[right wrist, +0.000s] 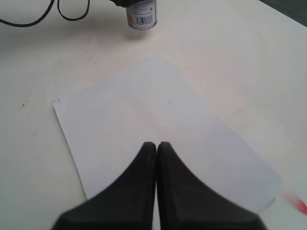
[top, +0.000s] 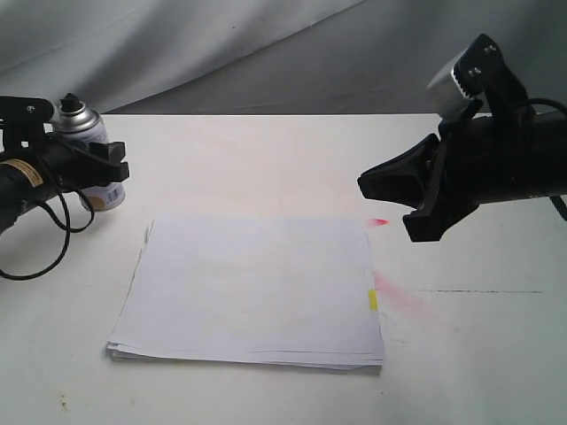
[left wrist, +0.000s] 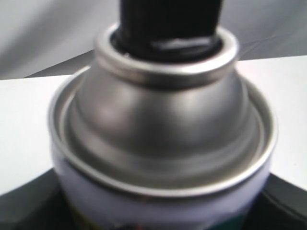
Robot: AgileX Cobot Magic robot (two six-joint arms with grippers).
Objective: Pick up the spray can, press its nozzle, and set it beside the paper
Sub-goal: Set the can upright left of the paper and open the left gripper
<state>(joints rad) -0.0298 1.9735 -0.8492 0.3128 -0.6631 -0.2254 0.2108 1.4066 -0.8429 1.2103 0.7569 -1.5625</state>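
Small silver metal spray can [top: 84, 128] with a light label and a barcode is held slightly tilted a little above the white table [top: 266, 150], just beyond the far left corner of the paper [top: 252, 288] and apart from it. Its tiny black nozzle [top: 69, 105] sits on the silver dome, with nothing touching it. The left gripper [top: 102, 164] is clamped around the can's body below the dome, one black finger across the front of the label and dark pads [left wrist: 29, 206] pressed to either side in the left wrist view. The paper, a thin stack of plain white sheets, lies flat with a small yellow tab [top: 373, 300] on its right edge. Off that right edge the black right gripper [top: 368, 184] hangs above the table, its two pointed fingers pressed together with no gap and holding nothing, tips aimed toward the paper. Red smears [top: 394, 297] mark the table just beside the tab, and a smaller red spot [top: 379, 221] lies by the paper's far right corner
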